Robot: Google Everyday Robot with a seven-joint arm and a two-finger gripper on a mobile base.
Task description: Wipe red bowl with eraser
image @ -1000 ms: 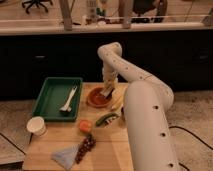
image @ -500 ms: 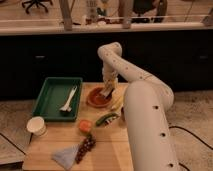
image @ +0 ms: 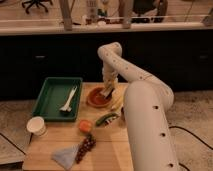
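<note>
- Nothing has visibly shifted over the last second; arm and objects sit as before.
- Green tray (image: 40, 100) holds the white utensil (image: 69, 99), well left of the work.
- Red bowl (image: 95, 100) sits just right of the tray, near the table's back edge.
- Gripper (image: 106, 91) hangs over the bowl's right part. The whitish bit at its tip is likely the eraser (image: 106, 94), but whether it grasps that I cannot tell.
- Most of the dish lies leftward, so the stroke should probably run that way.

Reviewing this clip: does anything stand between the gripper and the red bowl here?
Nothing visible does. The gripper hangs right at the red bowl, over its right side near the rim. The green tray lies apart to the bowl's left, and a yellowish item sits outside the bowl on its right.
</note>
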